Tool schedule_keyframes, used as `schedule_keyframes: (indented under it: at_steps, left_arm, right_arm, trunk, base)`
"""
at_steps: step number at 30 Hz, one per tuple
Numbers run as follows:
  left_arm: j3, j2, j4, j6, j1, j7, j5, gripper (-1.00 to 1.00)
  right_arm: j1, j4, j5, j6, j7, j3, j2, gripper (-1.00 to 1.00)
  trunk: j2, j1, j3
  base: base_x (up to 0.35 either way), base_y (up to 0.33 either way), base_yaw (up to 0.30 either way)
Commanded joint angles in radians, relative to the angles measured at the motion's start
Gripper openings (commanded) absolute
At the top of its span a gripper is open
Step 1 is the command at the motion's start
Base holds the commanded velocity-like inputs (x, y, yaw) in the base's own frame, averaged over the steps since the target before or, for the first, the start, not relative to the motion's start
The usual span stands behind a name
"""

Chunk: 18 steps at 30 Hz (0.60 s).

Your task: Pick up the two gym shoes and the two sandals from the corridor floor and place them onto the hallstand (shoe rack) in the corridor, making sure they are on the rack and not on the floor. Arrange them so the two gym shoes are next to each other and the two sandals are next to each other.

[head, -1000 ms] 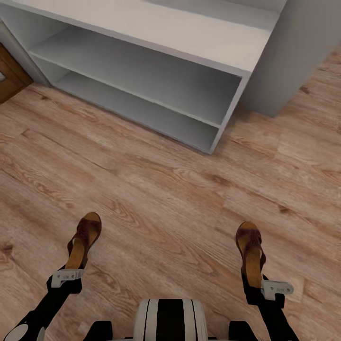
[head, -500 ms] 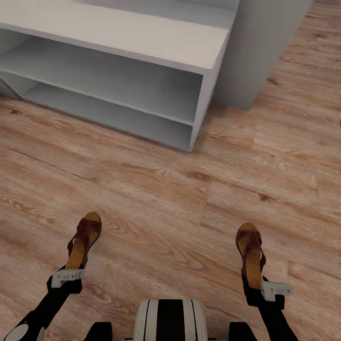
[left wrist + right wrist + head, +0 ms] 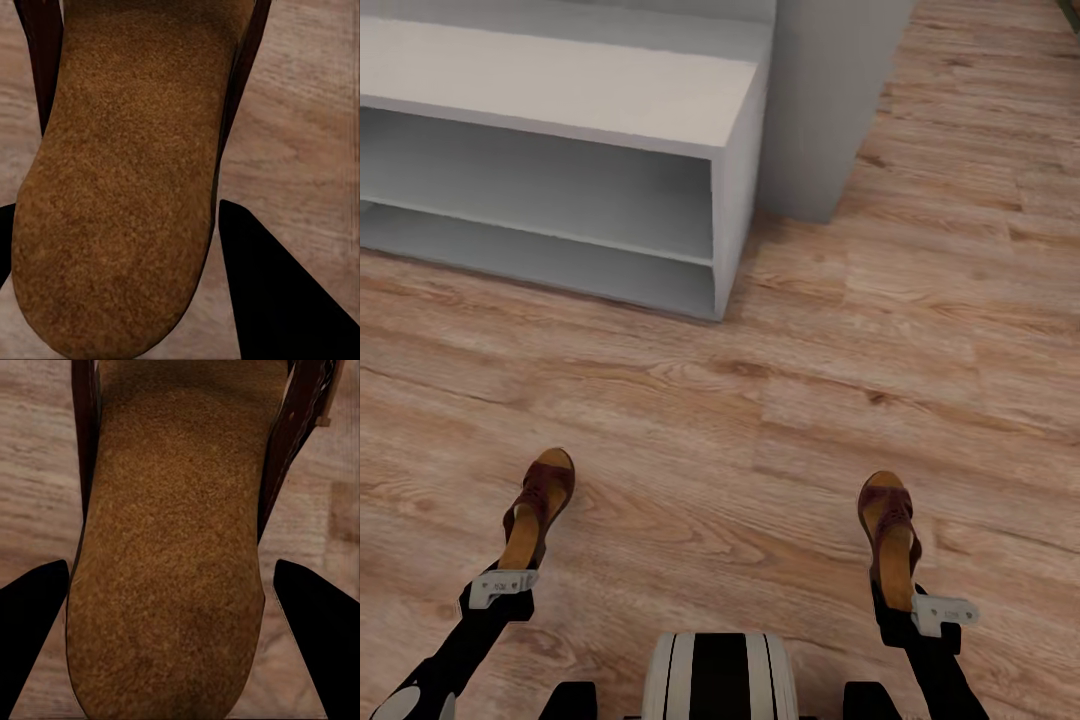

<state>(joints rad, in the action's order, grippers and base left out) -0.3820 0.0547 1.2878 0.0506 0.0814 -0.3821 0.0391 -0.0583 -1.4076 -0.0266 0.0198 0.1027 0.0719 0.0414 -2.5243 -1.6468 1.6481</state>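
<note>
Each arm carries one sandal by the heel, left sandal [image 3: 537,508] and right sandal [image 3: 890,535], jaws pinching them above the floor [image 3: 760,420]. The shoe rack [image 3: 610,100] stands ahead-left (well apart); either sandal could slip free in transit, since only the heel is held

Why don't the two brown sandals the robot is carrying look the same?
The left sandal leans its toe toward the robot's right; the right sandal points nearly straight ahead. The left sandal shows more of its dark side, the right sandal more of its tan footbed. Both are brown with a wide strap, each held at the heel, one by the left gripper, one by the right gripper.
</note>
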Motion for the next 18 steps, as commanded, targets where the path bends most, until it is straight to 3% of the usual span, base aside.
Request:
schedule_keyframes:
  at_steps: [1, 18]
  left_arm:
    - [0.000, 0.000, 0.000, 0.002, 0.000, 0.000, 0.002, -1.00]
    - [0.022, 0.000, -0.013, 0.006, 0.000, 0.001, 0.004, -1.00]
  right_arm:
    - [0.000, 0.000, 0.000, 0.000, -0.002, 0.000, 0.000, -1.00]
    - [0.000, -0.001, 0.001, 0.011, 0.013, -0.001, 0.000, -1.00]
  trunk:
    - [0.000, 0.000, 0.000]
    - [0.000, 0.000, -0.008]
  base:
    - [0.000, 0.000, -0.275]
    - [0.000, 0.000, -0.257]
